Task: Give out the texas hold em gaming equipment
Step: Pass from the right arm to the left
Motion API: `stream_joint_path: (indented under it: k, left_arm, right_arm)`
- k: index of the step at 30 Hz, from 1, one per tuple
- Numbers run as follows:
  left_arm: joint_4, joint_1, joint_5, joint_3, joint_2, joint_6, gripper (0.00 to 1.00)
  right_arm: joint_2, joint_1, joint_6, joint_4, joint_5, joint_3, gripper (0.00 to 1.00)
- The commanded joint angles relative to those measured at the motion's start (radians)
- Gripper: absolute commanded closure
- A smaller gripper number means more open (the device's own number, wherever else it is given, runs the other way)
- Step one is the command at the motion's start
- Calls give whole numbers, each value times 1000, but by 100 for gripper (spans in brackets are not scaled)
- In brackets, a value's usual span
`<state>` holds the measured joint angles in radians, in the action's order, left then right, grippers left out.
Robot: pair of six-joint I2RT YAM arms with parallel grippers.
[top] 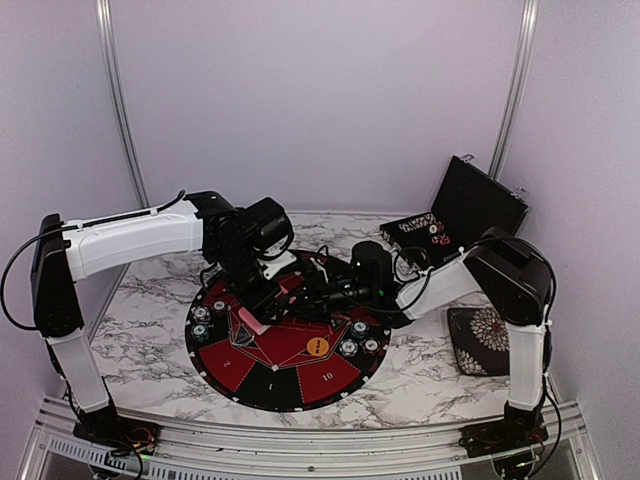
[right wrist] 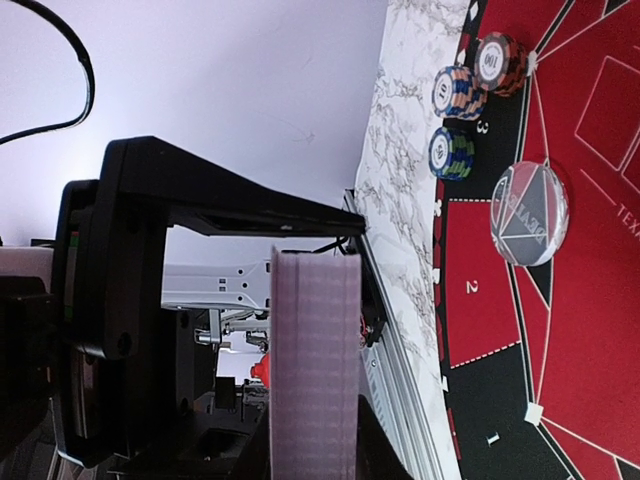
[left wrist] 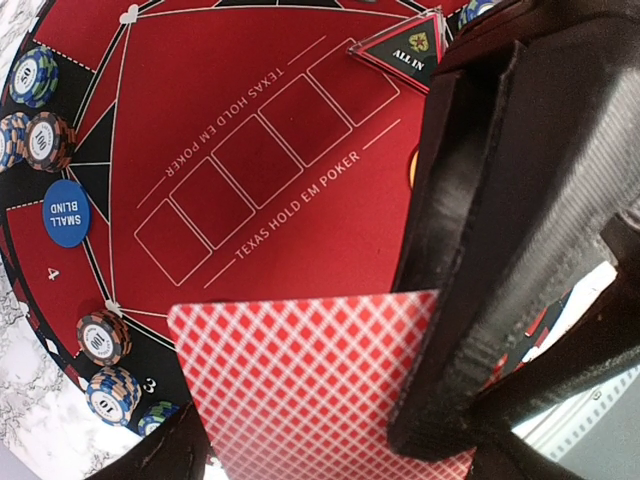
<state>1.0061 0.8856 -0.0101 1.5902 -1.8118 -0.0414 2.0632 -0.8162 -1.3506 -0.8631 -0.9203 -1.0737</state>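
Left gripper (left wrist: 330,440) pinches the red-backed deck (left wrist: 300,390) over the felt mat (left wrist: 250,130) at 6 o'clock, right gripper (right wrist: 300,330) clamps the deck (right wrist: 315,370); cards likely thin, slick, bendy, so grip edges.

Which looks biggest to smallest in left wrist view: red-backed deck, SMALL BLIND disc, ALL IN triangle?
1. red-backed deck, but it sits nearest the camera, so this is partly perspective.
2. ALL IN triangle, partly hidden.
3. SMALL BLIND disc. The last two look close.

Red-backed deck (left wrist: 310,385) above felt; chip stacks (left wrist: 105,338) along the rim.
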Motion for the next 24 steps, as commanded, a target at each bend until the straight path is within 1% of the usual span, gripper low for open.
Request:
stream_joint_path:
  k: [1, 11, 17, 21, 24]
  left_arm:
    - [-3, 6, -10, -9, -4, 2, 14]
    - [-9, 11, -22, -3, -24, 6, 14]
    - [-10, 15, -19, -5, -30, 6, 20]
    - [-11, 20, -20, -11, -32, 8, 17]
    - [-11, 21, -13, -12, -31, 9, 18]
  right_arm:
    - [-25, -4, -38, -113, -20, 0, 100]
    - [-34, -4, -39, -115, -17, 9, 100]
    - [-37, -1, -40, -120, -15, 15, 100]
    - [-37, -1, -42, -121, -14, 17, 100]
    - [-38, -1, -41, -120, -12, 17, 100]
